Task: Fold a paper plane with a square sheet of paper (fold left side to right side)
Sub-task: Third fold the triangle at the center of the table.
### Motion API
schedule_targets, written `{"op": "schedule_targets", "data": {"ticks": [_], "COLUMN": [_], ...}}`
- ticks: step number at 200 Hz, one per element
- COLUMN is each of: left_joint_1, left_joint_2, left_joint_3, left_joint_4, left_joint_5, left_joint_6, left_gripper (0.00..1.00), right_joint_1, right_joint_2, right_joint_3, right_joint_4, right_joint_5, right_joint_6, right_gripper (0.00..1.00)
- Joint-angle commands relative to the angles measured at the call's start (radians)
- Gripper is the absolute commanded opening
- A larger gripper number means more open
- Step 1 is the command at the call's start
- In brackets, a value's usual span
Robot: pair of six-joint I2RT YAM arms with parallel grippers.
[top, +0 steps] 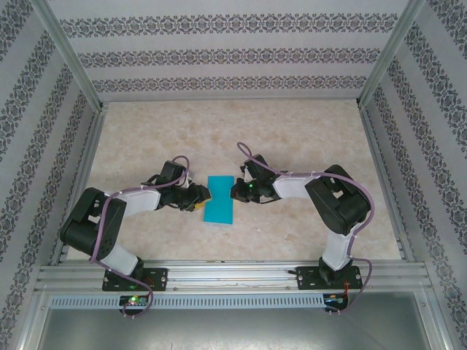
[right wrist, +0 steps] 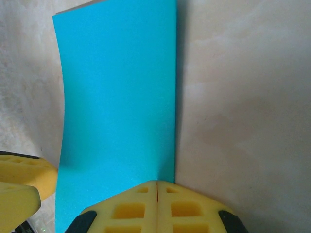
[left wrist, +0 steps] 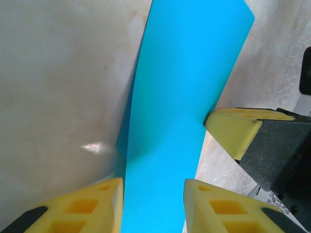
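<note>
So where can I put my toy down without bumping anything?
The far half of the table, between the blue paper and the back wall, is bare. The middle is crowded: the left gripper and right gripper flank the paper.

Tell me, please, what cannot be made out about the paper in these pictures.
Top view: how many layers the paper has; too small.
Left wrist view: the paper's near end, cut off by the frame's bottom edge beside the left gripper.
Right wrist view: the paper's near corner, cut off by the frame's bottom edge.
</note>
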Motion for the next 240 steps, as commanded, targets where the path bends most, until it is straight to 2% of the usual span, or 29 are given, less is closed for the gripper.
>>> {"op": "schedule_targets", "data": {"ticks": [1, 18, 74, 114, 129, 174, 189, 210, 240], "left_joint_1": [-0.007, -0.006, -0.006, -0.008, -0.012, -0.03, -0.04, -0.051, -0.055], "left_joint_2": [0.005, 0.011, 0.01, 0.003, 0.001, 0.01, 0.011, 0.01, 0.01], "left_joint_3": [-0.014, -0.02, -0.02, -0.018, -0.011, 0.015, 0.029, 0.052, 0.069], "left_joint_4": [-0.043, -0.034, -0.046, -0.049, -0.053, -0.05, -0.061, -0.096, -0.128], "left_joint_5": [0.022, 0.029, 0.021, 0.025, 0.025, 0.034, 0.031, 0.019, 0.008], "left_joint_6": [-0.005, -0.005, 0.003, 0.001, -0.009, -0.075, -0.101, -0.114, -0.124], "left_gripper": [0.37, 0.36, 0.23, 0.07, 0.0, 0.0, 0.0, 0.0, 0.0], "right_joint_1": [-0.011, -0.012, -0.012, -0.018, -0.024, -0.036, -0.029, 0.005, 0.126], "right_joint_2": [0.037, 0.037, 0.03, 0.006, -0.019, -0.159, -0.213, -0.292, -0.4], "right_joint_3": [-0.007, -0.007, -0.01, 0.008, 0.021, 0.0, -0.026, -0.067, -0.13], "right_joint_4": [-0.071, -0.07, -0.07, -0.07, -0.071, -0.098, -0.117, -0.159, -0.197], "right_joint_5": [0.028, 0.028, 0.03, 0.02, 0.022, 0.085, 0.114, 0.161, 0.275], "right_joint_6": [-0.025, -0.026, -0.026, -0.054, -0.078, -0.193, -0.253, -0.349, -0.466], "right_gripper": [0.0, 0.0, 0.0, 0.0, 0.06, 0.33, 0.39, 0.45, 0.5]}}
